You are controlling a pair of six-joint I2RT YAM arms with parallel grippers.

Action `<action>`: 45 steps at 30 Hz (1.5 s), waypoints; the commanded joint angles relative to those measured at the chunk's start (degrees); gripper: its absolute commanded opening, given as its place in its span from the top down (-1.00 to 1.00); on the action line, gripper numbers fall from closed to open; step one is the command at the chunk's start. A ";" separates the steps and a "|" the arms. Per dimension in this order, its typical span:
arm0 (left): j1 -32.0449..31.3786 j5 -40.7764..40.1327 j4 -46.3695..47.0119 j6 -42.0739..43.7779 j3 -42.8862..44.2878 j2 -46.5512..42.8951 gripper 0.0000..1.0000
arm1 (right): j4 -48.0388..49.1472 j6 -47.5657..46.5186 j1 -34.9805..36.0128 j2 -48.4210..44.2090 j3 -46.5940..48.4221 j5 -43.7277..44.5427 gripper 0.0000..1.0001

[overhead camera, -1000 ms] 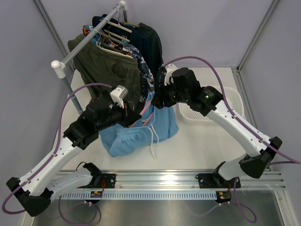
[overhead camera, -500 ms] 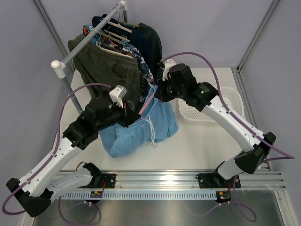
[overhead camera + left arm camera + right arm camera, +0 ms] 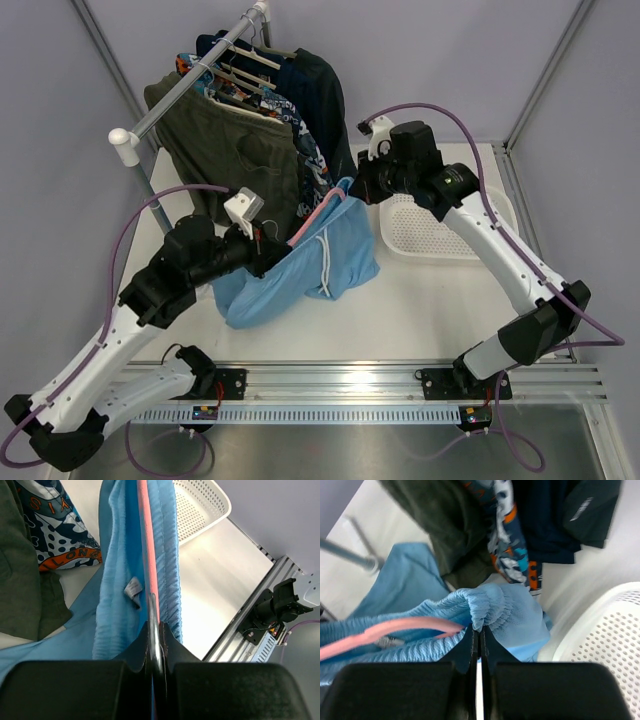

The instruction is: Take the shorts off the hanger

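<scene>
Light blue shorts (image 3: 335, 250) hang on a pink hanger (image 3: 318, 213) between my two arms, above the table. My left gripper (image 3: 268, 246) is shut on the hanger's metal hook (image 3: 154, 625), with the pink bar (image 3: 146, 555) and the ribbed waistband (image 3: 117, 580) running away from it. My right gripper (image 3: 358, 190) is shut on the far end of the shorts' waistband (image 3: 505, 602). That end is still over the tip of the hanger (image 3: 395, 630). The shorts' legs sag below, and a white drawstring dangles.
A clothes rack (image 3: 190, 85) at the back left carries dark green, patterned and navy garments (image 3: 240, 140) close behind the shorts. A white perforated basket (image 3: 440, 225) lies on the table to the right. A metal rail (image 3: 350, 385) runs along the near edge.
My right gripper has shut on the waistband's end and pulled it up and to the right. The shorts are now stretched between the arms. My left arm has drawn back a little to the left.
</scene>
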 commanded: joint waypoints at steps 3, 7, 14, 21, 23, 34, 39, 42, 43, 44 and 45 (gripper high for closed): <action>-0.24 2.40 11.37 -1.52 -0.45 -3.37 1.00 | 2.55 -7.79 -2.15 -1.30 -4.46 -19.95 1.00; -0.24 -4.10 18.50 -5.38 -2.55 -3.98 1.00 | 5.27 -5.42 -2.24 -2.89 -7.63 -23.78 1.00; -0.24 -10.53 30.81 -8.90 -7.21 -5.13 1.00 | 6.42 -6.90 -2.33 -4.82 -12.29 -31.24 1.00; -0.15 -10.54 40.49 -9.79 -8.71 -1.44 1.00 | 4.40 -14.36 -2.33 -7.46 -14.58 -37.56 0.98; -0.15 -9.13 40.32 -8.56 -7.58 1.19 1.00 | -0.40 -20.31 -2.33 -7.98 -12.23 -38.80 0.83; 0.20 0.27 23.27 12.88 2.97 8.94 1.00 | -35.48 -64.00 -4.00 -10.71 6.41 -41.35 -0.33; 0.20 10.37 16.26 26.21 5.08 9.81 1.00 | -47.46 -86.96 -4.00 -9.40 13.62 -43.29 -0.34; 0.20 14.68 12.12 30.97 7.10 10.69 1.00 | -48.42 -90.66 -3.82 -5.98 18.89 -42.42 -0.36; 0.20 15.56 11.23 31.69 7.54 10.96 1.00 | -49.04 -91.01 -3.56 -4.57 20.56 -42.06 -0.36; 0.20 16.79 10.35 32.22 8.07 11.39 1.00 | -50.52 -90.76 -3.30 -1.77 24.06 -41.45 -0.35; 0.20 16.98 8.95 32.92 8.51 11.83 1.00 | -51.58 -90.67 -2.34 -0.44 25.74 -40.05 -0.34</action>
